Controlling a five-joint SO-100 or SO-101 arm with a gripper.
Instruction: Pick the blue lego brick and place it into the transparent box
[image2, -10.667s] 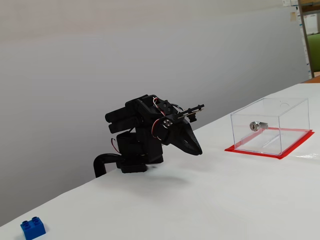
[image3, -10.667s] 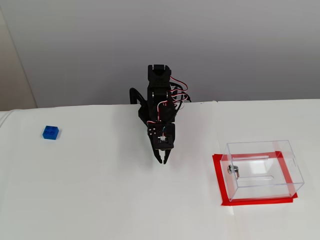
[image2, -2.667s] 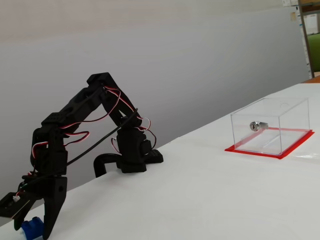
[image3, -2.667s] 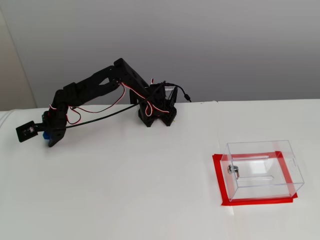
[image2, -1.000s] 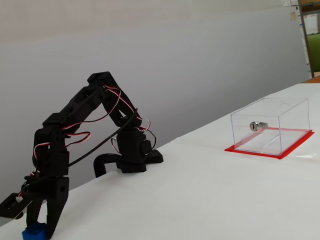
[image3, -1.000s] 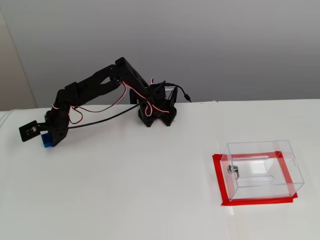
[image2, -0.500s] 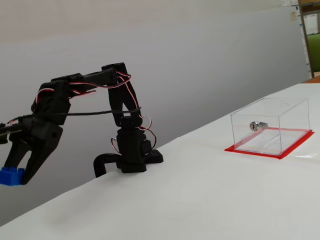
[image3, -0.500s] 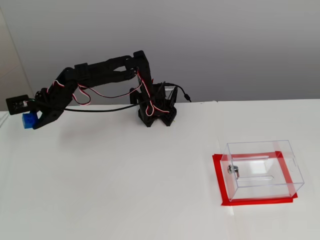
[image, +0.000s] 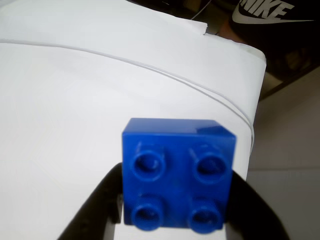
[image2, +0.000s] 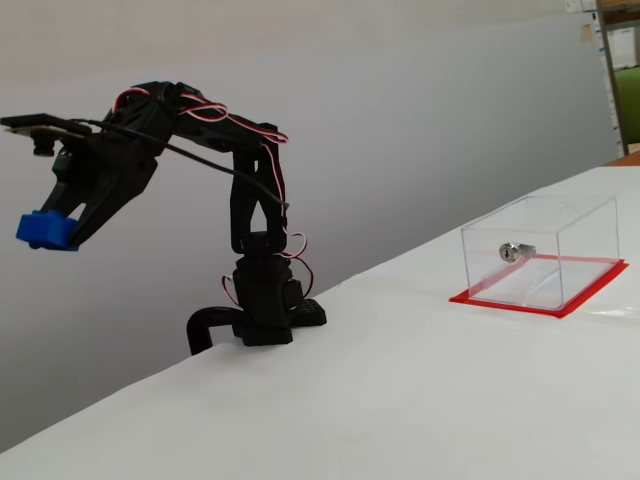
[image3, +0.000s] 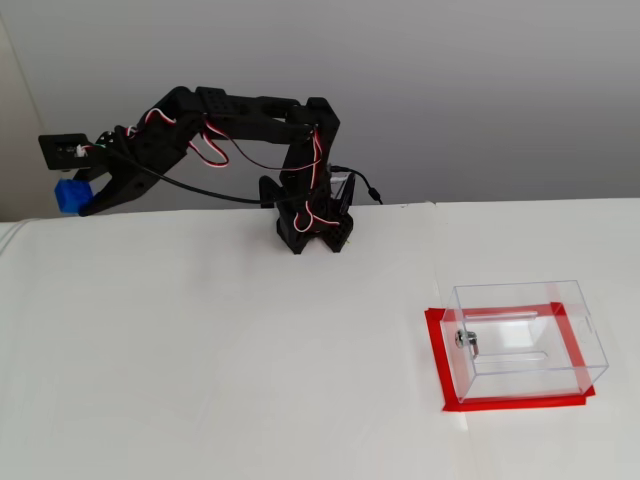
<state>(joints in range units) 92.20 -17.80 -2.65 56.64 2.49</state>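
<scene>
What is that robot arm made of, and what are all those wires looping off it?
The arm is matte black plastic in blocky segments on a black base. Red-and-white wires and a thicker black cable loop along it. The gripper has two tapering black fingers.

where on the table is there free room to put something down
Nearly all of the white table is bare: the wide stretch between the arm's base and the transparent box, and everything left of the base. Only the box's red-rimmed corner is taken. The blue lego brick is aloft in the gripper.

Blue lego brick (image2: 46, 230) between gripper (image2: 52, 232) fingers, high above counter (image2: 420, 400), far left in both fixed views; transparent box (image2: 540, 252) on counter, far right.
</scene>
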